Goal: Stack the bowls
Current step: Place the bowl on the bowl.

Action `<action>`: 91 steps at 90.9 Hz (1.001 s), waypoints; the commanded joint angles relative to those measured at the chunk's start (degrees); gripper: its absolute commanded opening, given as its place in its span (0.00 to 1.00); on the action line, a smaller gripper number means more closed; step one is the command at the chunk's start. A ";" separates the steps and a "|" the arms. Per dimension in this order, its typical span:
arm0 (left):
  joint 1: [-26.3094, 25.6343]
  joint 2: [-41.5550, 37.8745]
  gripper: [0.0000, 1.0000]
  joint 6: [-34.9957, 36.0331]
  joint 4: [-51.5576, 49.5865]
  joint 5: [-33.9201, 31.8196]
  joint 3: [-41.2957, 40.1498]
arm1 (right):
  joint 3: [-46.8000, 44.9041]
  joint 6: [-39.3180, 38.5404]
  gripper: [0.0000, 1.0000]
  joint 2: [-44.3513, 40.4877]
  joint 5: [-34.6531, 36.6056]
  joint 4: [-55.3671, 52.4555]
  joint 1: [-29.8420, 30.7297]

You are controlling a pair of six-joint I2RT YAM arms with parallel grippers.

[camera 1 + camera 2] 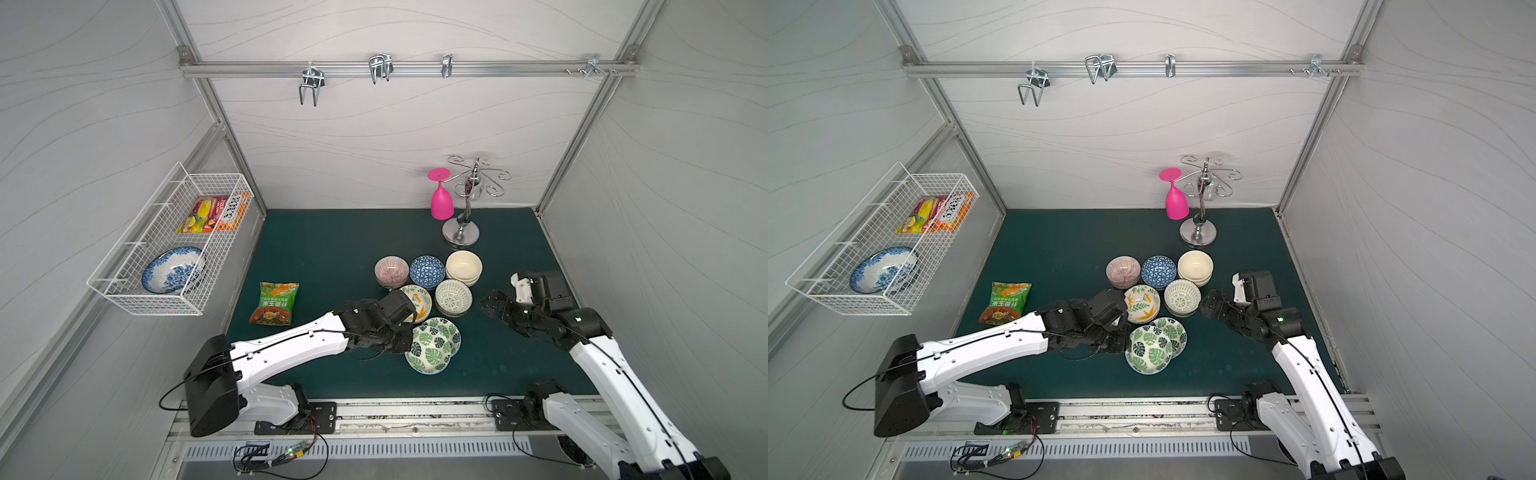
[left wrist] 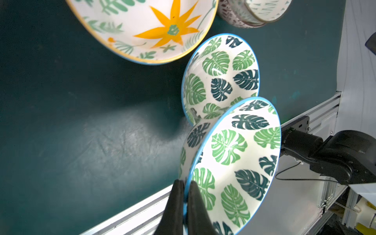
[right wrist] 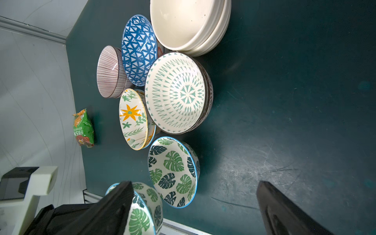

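The held green-leaf bowl (image 2: 234, 162) hangs tilted at the near edge of the cluster. The left gripper (image 2: 184, 183) pinches its rim. It overlaps the second green-leaf bowl (image 2: 221, 77), which rests on the worktop (image 1: 332, 249) just beyond it, and it is not yet nested inside.

Farther back, the other pairs look finished. The yellow floral bowls (image 1: 417, 299), the lattice bowls (image 1: 454, 296), the cream bowls (image 1: 464, 266) and the pink-striped bowls (image 1: 390, 270) each show a second rim beneath. I cannot tell whether anything lies under the blue-patterned bowl (image 1: 427, 271).

The right gripper (image 3: 194, 184) hangs to the right of the cluster, spread wide and empty.

By my reading, setting this last bowl into its partner would about finish the stacking.
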 commanded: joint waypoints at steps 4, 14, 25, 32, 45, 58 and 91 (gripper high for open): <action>-0.36 2.67 0.00 0.81 7.22 0.76 5.23 | -0.18 -0.84 0.99 -1.11 -0.52 -0.55 -0.25; -0.36 4.78 0.00 1.49 9.34 0.86 6.08 | -0.57 -0.72 0.99 -1.46 -0.72 -0.33 -0.24; -0.36 7.32 0.00 3.08 11.39 0.10 6.76 | -0.51 -0.68 0.99 -1.14 -0.96 -0.25 -0.26; -0.35 8.20 0.00 3.70 12.77 -0.65 6.03 | -0.03 -0.80 0.99 -1.01 -1.09 -0.56 -0.21; -0.08 8.96 0.00 4.64 15.65 -2.01 3.34 | 0.48 -1.02 0.99 -1.00 -1.12 -0.71 -0.21; 0.63 8.92 0.00 4.94 19.24 -2.75 0.57 | 0.52 -1.13 0.99 -0.56 -1.45 -0.71 -0.26; 0.98 11.71 0.00 6.52 19.20 -4.03 0.94 | 0.86 -1.30 0.99 -0.29 -2.00 -0.71 -0.24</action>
